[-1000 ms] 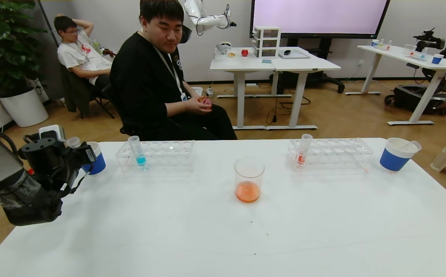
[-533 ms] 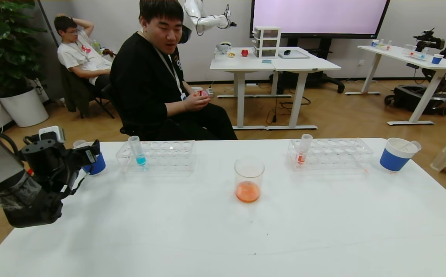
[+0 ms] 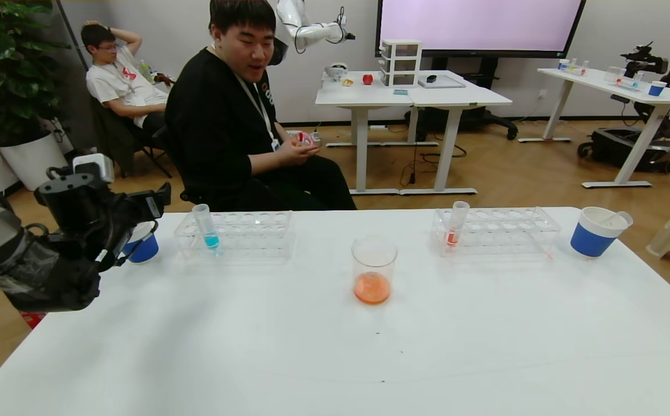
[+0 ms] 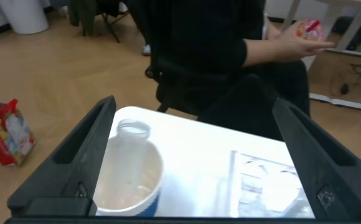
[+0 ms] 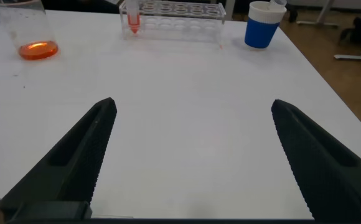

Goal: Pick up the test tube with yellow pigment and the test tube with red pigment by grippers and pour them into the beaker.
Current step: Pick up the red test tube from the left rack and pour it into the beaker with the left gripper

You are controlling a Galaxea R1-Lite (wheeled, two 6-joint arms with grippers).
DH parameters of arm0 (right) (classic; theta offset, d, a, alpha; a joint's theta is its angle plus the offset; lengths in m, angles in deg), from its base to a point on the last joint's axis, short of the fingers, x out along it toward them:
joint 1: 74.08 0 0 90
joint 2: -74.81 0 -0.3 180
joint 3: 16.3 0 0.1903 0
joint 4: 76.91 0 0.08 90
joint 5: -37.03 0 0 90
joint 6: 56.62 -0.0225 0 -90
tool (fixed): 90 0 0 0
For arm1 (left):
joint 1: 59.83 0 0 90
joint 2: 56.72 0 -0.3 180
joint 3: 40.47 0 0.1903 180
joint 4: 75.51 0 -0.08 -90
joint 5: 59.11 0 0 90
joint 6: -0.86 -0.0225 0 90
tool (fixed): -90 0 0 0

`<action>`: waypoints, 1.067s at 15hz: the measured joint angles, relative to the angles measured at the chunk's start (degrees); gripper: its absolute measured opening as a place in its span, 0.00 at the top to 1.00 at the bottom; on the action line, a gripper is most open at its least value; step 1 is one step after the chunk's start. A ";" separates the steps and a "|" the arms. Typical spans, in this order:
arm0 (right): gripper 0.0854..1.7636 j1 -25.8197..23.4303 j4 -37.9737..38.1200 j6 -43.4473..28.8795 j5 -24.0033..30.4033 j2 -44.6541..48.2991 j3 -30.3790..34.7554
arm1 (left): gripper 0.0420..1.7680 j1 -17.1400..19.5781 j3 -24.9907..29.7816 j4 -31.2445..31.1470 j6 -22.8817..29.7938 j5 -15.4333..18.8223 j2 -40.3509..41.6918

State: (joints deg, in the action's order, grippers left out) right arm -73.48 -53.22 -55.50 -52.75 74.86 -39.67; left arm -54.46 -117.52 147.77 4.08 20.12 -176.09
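Note:
The beaker (image 3: 374, 268) stands mid-table with orange liquid in its bottom; it also shows in the right wrist view (image 5: 34, 31). The test tube with red pigment (image 3: 456, 225) stands upright in the right rack (image 3: 497, 231). No tube with yellow liquid shows. An empty clear tube (image 4: 127, 158) leans in the left blue cup (image 3: 138, 247). My left gripper (image 3: 151, 211) hangs open and empty just above that cup, and its fingers straddle the cup in the left wrist view (image 4: 194, 106). My right gripper (image 5: 194, 104) is open and empty over the bare near table, out of the head view.
The left rack (image 3: 237, 234) holds a tube of blue liquid (image 3: 205, 226). A second blue cup (image 3: 596, 232) with a tube in it stands at the far right. A seated person (image 3: 237, 115) is close behind the table's far edge.
My left gripper has risen and moved slightly away from the left blue cup. The clear tube that was at its fingers now rests in the cup. The beaker and racks have not moved.

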 joint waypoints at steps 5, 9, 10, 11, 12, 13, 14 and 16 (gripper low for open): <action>0.02 0.00 0.00 -0.02 0.02 0.00 0.00 | 0.01 -9.14 -2.54 -8.66 0.28 -0.09 8.40; 0.02 0.00 0.02 -0.02 0.02 0.00 0.00 | 0.01 -10.75 -1.46 -12.15 0.26 0.33 14.47; 0.02 0.00 0.00 0.00 0.00 0.00 0.00 | 0.01 -10.91 -1.41 -13.57 0.26 0.40 16.35; 0.02 0.00 0.02 -0.02 0.02 0.00 0.00 | 0.01 -10.96 -1.30 -14.60 0.26 0.46 18.15; 0.02 0.00 0.00 0.00 0.02 0.00 0.00 | 0.01 -10.97 -1.02 -15.65 0.20 0.46 20.11; 0.02 0.00 0.00 0.00 0.02 0.00 0.00 | 0.01 -11.02 -0.41 -17.20 0.11 0.57 22.43; 0.02 0.00 0.00 0.00 0.02 0.00 0.00 | 0.01 -11.11 0.35 -18.44 -0.05 0.79 24.88; 0.02 0.00 0.00 0.00 0.02 0.00 0.00 | 0.01 -11.35 2.56 -21.69 -0.41 1.82 31.04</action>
State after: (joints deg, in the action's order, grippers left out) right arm -73.48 -53.22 -55.50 -52.72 74.86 -39.67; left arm -65.81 -114.96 126.09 3.66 21.94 -145.06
